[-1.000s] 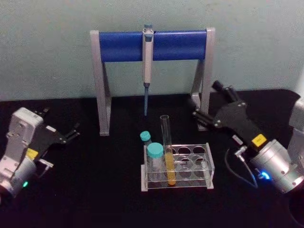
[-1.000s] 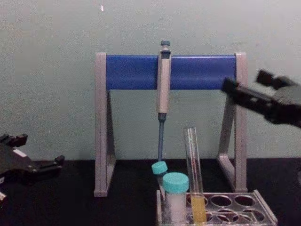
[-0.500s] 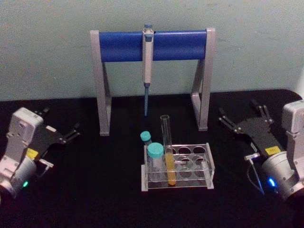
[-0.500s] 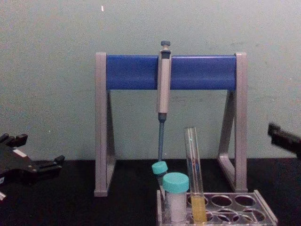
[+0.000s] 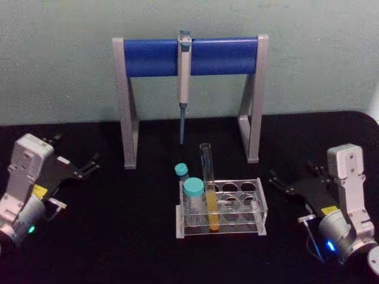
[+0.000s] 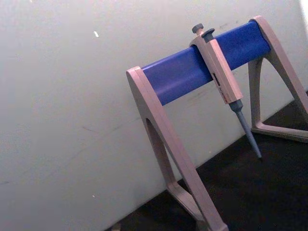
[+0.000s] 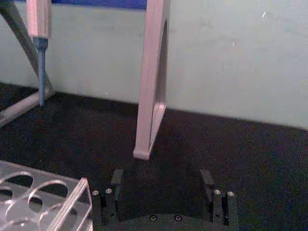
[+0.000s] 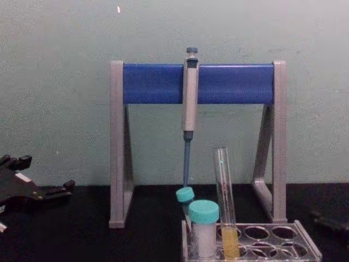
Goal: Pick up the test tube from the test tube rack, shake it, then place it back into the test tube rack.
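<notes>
The test tube (image 5: 207, 183) stands upright in the front row of the clear test tube rack (image 5: 249, 207), yellow liquid in its lower part; the chest view shows the test tube (image 8: 224, 202) and the rack (image 8: 272, 246) from the front. My right gripper (image 5: 295, 173) is low over the table to the right of the rack, open and holding nothing. In the right wrist view its fingers (image 7: 117, 179) stand wide apart, with a corner of the rack (image 7: 43, 202) beside them. My left gripper (image 5: 77, 151) rests open at the far left, also seen as the left gripper (image 8: 46, 173) in the chest view.
Two white vials with teal caps (image 5: 193, 188) stand in the rack's left end. Behind it rises a grey-and-blue pipette stand (image 5: 189, 56) with a pipette (image 5: 183, 83) hanging from its bar. The stand's right leg (image 7: 151, 86) is just ahead of my right gripper.
My right gripper has dropped from up by the stand's right leg and drawn back to the right, low beside the rack. The left arm and the test tube have stayed put.
</notes>
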Robot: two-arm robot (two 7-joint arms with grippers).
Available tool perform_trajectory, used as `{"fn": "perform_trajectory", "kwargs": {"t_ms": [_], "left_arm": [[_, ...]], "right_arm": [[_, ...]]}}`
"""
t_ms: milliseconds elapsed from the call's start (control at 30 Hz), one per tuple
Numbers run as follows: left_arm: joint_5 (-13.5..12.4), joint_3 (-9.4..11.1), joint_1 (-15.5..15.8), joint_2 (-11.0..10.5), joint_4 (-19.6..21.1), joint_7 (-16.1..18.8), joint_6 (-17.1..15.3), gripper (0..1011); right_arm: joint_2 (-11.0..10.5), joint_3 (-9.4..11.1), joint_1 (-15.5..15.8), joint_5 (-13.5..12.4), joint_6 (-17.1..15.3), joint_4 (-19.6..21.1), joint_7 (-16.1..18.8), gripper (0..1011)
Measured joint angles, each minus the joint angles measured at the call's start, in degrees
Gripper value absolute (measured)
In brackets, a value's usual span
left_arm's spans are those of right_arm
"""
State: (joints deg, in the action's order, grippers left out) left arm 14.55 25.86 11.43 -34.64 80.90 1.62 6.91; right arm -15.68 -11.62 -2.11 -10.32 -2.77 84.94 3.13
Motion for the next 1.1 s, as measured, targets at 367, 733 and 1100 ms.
{"fn": "perform_trajectory", "kwargs": {"t_ms": [367, 733, 1100], "left_arm": [[0.0, 0.0, 0.0, 0.0, 0.0, 0.0, 0.0, 1001], [0.0, 0.0, 0.0, 0.0, 0.0, 0.0, 0.0, 1001], [0.0, 0.0, 0.0, 0.0, 0.0, 0.0, 0.0, 1001]], "right_arm": [[1.0, 0.7, -0.5, 0.1, -2.6, -1.6, 2.0, 1000], [0.9, 0.6, -0.5, 0.1, -2.5, -1.5, 1.9, 1000], [0.8, 0.5, -0.5, 0.1, -2.4, -1.4, 1.9, 1000]]}}
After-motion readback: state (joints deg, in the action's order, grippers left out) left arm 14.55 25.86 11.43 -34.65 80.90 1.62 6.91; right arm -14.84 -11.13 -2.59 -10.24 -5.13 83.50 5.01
